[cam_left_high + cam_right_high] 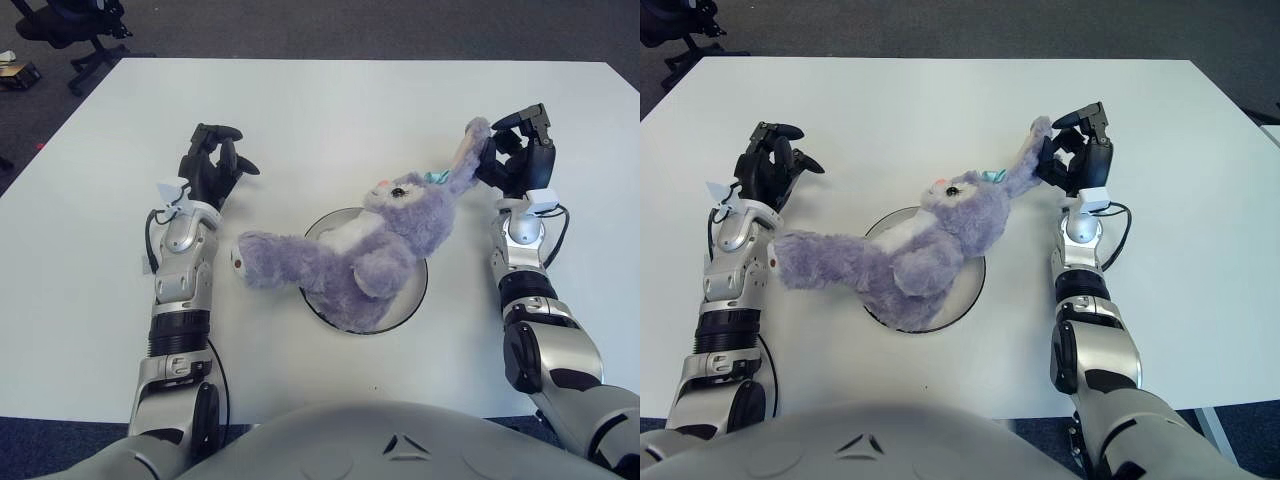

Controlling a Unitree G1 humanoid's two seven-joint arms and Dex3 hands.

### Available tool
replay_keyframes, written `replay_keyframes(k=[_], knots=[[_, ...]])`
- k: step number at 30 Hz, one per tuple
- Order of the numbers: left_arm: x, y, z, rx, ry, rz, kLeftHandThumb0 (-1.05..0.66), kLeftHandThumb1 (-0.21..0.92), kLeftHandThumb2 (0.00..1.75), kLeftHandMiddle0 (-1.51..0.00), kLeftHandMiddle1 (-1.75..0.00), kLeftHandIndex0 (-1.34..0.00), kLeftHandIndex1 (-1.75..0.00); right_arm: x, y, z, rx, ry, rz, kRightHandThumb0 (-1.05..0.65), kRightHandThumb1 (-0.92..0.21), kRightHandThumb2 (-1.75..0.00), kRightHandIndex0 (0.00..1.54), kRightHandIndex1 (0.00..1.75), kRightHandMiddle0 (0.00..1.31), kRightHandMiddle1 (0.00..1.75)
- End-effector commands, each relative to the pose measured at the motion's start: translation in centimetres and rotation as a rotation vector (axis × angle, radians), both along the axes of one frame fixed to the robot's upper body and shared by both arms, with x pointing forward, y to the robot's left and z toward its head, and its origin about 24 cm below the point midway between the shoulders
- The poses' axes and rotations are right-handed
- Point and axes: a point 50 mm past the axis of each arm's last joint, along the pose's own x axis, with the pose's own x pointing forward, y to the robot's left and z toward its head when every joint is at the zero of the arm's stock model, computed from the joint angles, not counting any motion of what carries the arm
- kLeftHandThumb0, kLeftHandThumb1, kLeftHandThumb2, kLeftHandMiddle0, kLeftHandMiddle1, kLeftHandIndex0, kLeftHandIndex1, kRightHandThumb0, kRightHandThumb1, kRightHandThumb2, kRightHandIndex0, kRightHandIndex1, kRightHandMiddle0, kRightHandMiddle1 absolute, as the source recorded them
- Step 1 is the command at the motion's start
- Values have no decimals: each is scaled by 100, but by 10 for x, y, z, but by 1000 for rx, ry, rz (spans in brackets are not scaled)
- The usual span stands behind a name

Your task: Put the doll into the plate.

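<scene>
My right hand [515,150] pinches the doll [365,245] by its ear, its body on the plate [415,290] below-left of my fingers, left hand [212,165] loosely curled, empty.

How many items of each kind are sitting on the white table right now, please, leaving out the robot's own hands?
Plush doll: 1, purple rabbit lying across the plate, one ear at the right hand
Plate: 1, under the doll
Total: 2
The left hand shows left of the doll, holding nothing.
</scene>
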Motion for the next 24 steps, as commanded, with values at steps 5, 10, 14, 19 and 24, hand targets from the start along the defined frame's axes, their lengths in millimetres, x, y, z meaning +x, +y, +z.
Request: replay_keyframes(k=[5, 10, 14, 19, 24], knots=[[-4, 3, 1, 5, -19, -17, -35, 92, 50, -60, -175, -21, -175, -10, 1, -14, -82, 118, 30, -38, -68, -84, 91, 175, 35, 175], [-5, 3, 2, 7, -34, -22, -35, 92, 50, -60, -175, -21, -175, -11, 2, -12, -88, 133, 30, -38, -68, -84, 90, 175, 35, 175], [-5, 3, 3, 11, -45, -27, -35, 92, 50, -61, -175, -21, -175, -12, 3, -11, -89, 141, 29, -38, -68, -84, 90, 175, 35, 175], [-6, 3, 3, 14, -50, -30, -35, 92, 50, -63, -175, -21, -175, -12, 3, -10, -90, 147, 28, -38, -68, -84, 90, 175, 35, 175], [-6, 3, 3, 17, -55, -35, -35, 92, 50, -65, -175, -21, -175, -13, 4, -9, -92, 150, 29, -38, -68, -84, 90, 175, 35, 175]])
